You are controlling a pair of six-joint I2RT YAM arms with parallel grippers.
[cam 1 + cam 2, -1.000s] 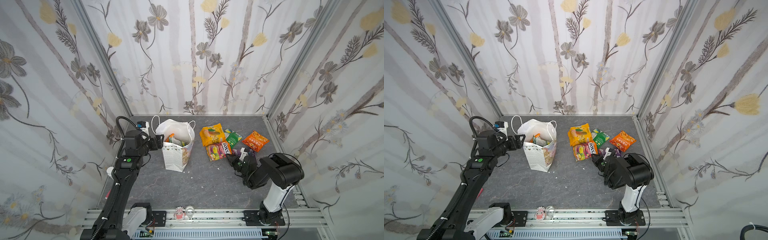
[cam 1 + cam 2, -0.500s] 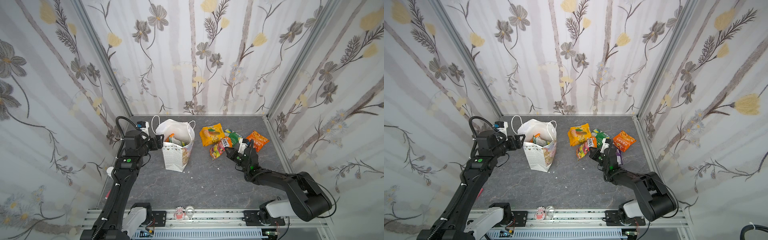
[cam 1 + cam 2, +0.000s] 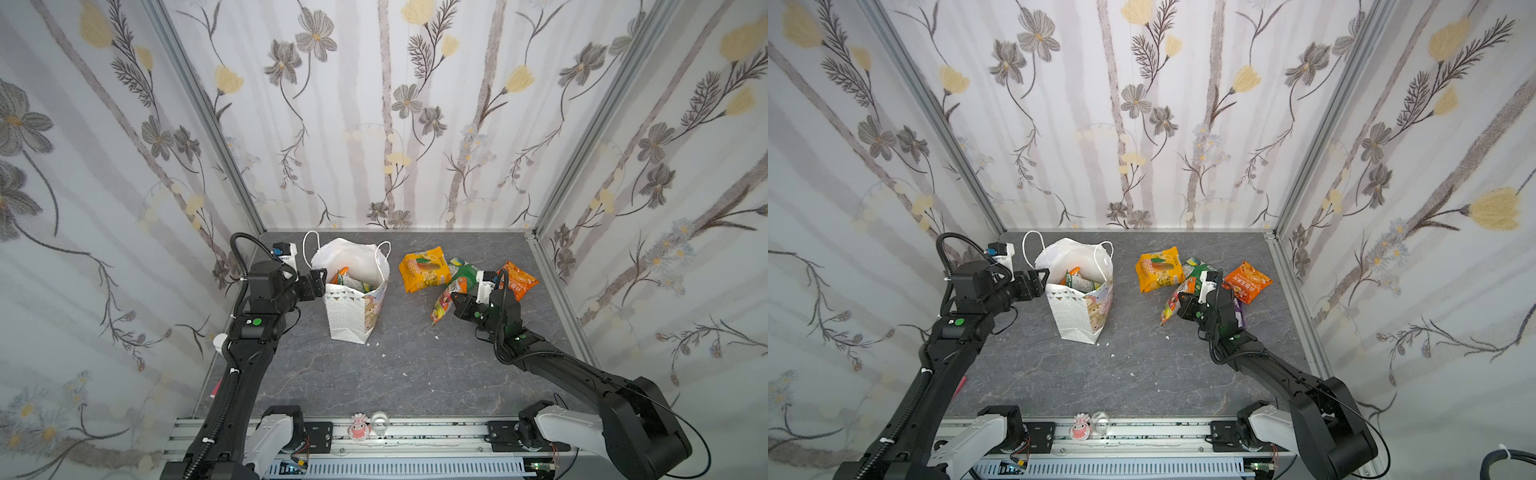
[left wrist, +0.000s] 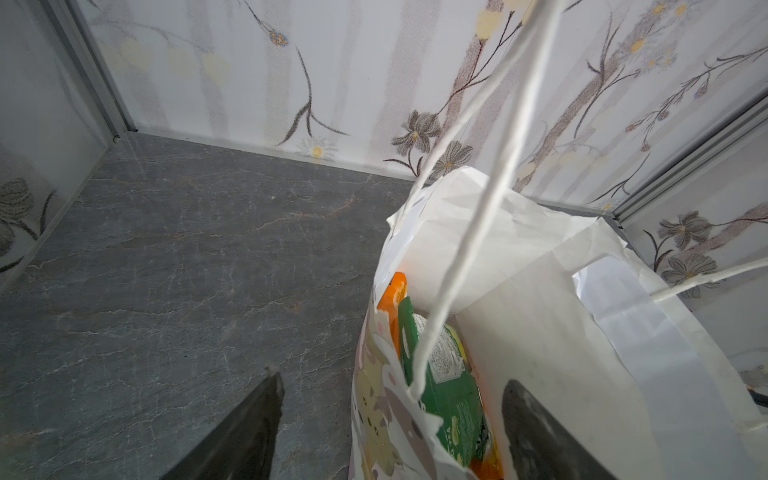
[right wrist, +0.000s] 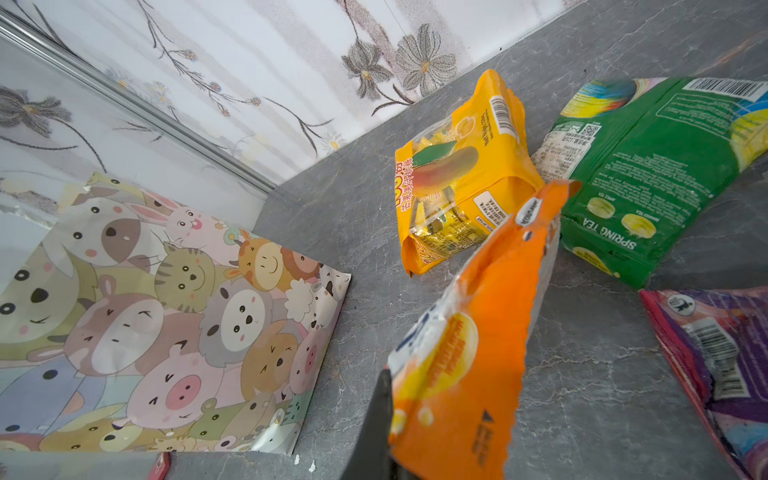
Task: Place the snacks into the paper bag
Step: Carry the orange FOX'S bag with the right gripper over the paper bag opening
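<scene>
The paper bag (image 3: 353,316) stands upright on the left half of the grey counter (image 3: 374,382), with a green packet (image 4: 451,390) and an orange packet (image 4: 394,297) inside. The left fingers (image 4: 249,432) are spread wide astride its rim, one outside and one inside, gripping nothing. The right fingers (image 5: 372,432) are clamped on one end of an orange candy packet (image 3: 441,302), held tilted to the right of the bag, its low tip perhaps touching the counter. Behind it lie a yellow-orange packet (image 3: 424,270), a green tea packet (image 3: 464,272), an orange chip bag (image 3: 518,281) and a purple packet (image 5: 715,365).
</scene>
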